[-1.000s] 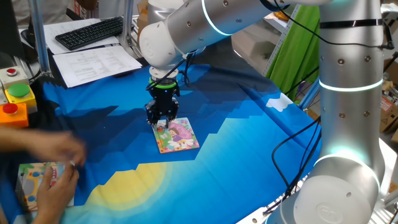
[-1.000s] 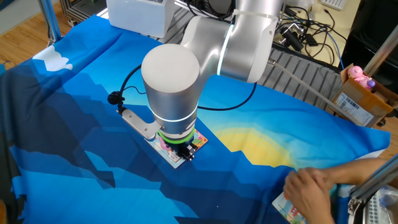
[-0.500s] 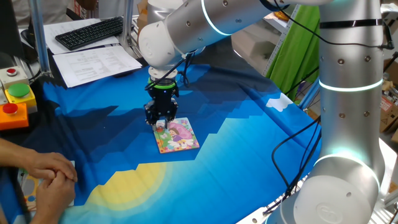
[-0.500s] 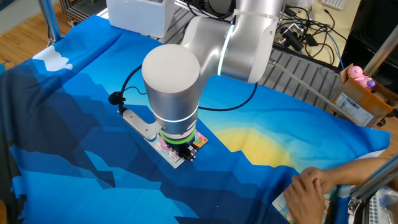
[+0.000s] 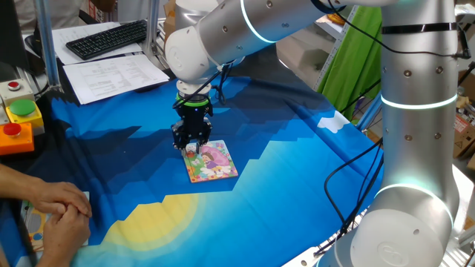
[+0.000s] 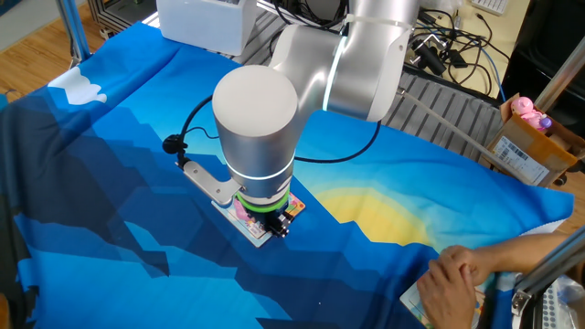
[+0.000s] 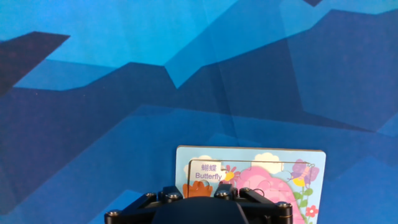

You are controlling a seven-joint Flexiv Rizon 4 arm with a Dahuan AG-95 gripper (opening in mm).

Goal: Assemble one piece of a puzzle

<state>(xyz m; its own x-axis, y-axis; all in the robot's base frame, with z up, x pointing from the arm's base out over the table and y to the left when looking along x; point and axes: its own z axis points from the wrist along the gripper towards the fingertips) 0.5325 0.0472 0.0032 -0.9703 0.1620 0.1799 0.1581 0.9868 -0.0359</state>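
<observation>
The puzzle (image 5: 213, 161) is a small square board with a pink-and-green cartoon image. It lies flat on the blue cloth. My gripper (image 5: 191, 145) hangs straight down over its far-left corner, just above the board. In the other fixed view the arm hides most of the puzzle (image 6: 251, 225). In the hand view the puzzle (image 7: 273, 180) fills the lower right. A whitish piece (image 7: 207, 171) printed "Butterfly" lies flat in the puzzle's upper-left corner. The gripper's black fingers show at the bottom edge there, parted with a gap between them.
A person's hands (image 5: 59, 210) rest on a second, pale cartoon board (image 5: 28, 222) at the near-left edge, also in the other fixed view (image 6: 457, 277). A button box (image 5: 18, 119), papers (image 5: 111, 74) and a keyboard (image 5: 107, 37) lie beyond the cloth.
The person's hands moved over the second board and came to rest. My gripper has shifted very slightly sideways above the puzzle's corner.
</observation>
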